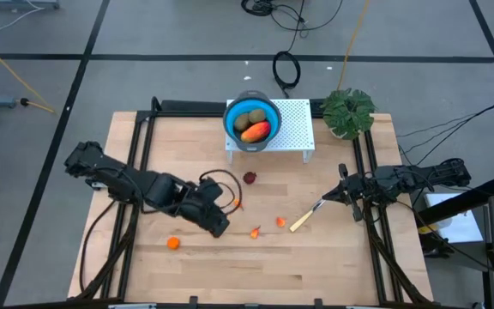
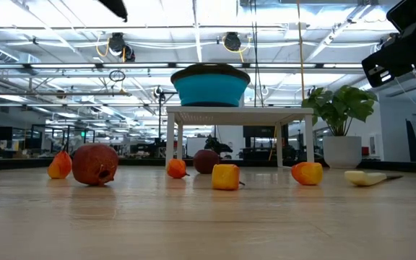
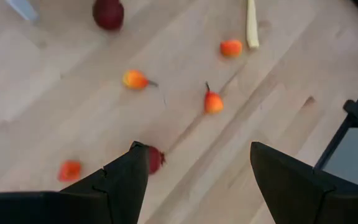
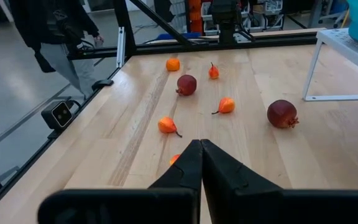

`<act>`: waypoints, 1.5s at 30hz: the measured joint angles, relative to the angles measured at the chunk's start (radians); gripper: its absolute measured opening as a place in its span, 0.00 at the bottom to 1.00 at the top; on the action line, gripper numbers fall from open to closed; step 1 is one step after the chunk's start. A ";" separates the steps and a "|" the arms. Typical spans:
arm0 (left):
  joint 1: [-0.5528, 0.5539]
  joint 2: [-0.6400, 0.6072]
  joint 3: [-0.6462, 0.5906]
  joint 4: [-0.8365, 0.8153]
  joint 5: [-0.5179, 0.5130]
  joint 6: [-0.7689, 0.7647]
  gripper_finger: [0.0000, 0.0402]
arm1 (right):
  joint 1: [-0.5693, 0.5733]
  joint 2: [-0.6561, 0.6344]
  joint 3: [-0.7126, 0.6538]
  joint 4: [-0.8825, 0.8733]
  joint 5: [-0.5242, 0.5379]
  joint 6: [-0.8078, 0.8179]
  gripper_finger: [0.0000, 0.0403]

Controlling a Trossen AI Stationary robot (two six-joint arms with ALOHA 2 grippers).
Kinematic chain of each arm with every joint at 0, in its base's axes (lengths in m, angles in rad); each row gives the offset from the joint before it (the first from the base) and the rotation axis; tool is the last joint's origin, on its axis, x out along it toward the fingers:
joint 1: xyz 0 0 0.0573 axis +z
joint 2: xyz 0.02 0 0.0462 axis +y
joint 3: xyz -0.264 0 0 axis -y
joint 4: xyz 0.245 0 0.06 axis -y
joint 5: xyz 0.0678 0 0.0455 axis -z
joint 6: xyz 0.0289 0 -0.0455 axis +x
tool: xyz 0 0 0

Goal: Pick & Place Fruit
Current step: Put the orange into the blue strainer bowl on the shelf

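Observation:
Loose fruit lies on the wooden table: a dark red ball, a second one half hidden behind a finger of my left gripper, and several tiny orange bits. A blue bowl on a white stand holds two brownish-green ovals and the long red-orange-yellow piece. My left gripper hangs open above the table left of centre, touching nothing, and in the high view my left gripper covers the second ball. My right gripper waits shut at the right edge.
A yellow-handled knife lies between the two grippers, just in front of my right gripper. A potted green plant stands at the far right corner. Bare wood stretches along the near edge. Black frame rails run down both table sides.

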 joint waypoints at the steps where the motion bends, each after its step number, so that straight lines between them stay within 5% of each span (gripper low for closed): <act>1: -0.010 0.000 -0.014 0.003 0.007 -0.021 0.69 | 0.000 0.000 0.000 0.000 0.000 0.000 0.00; 22: -0.163 0.000 -0.263 0.024 0.054 -0.473 0.69 | 0.000 0.000 0.000 0.000 0.000 0.000 0.00; 45: -0.206 0.000 -0.470 0.019 0.331 -1.009 0.69 | 0.000 0.000 0.000 -0.001 0.004 0.000 0.00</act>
